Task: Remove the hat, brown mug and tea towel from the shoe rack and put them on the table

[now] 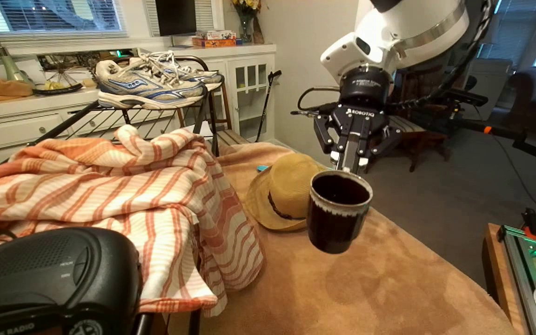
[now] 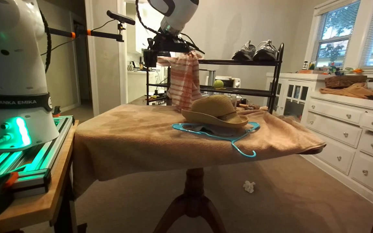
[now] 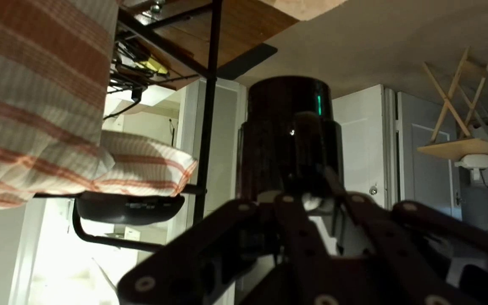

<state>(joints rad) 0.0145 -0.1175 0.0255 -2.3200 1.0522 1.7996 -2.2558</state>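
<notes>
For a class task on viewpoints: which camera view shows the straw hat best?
An exterior view: nothing there covers the straw hat, so crown, dark band and brim all show. In an exterior view where the brown mug hangs in front, the mug hides part of the hat. The wrist view shows none of it.

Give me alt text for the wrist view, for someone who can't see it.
A robot hand grips a dark, glossy mug in mid-air; the picture is upside down, so the mug appears base-up. At left, an orange-and-cream striped towel drapes over a black metal rack, with a black radio close by. White doors stand behind.
</notes>
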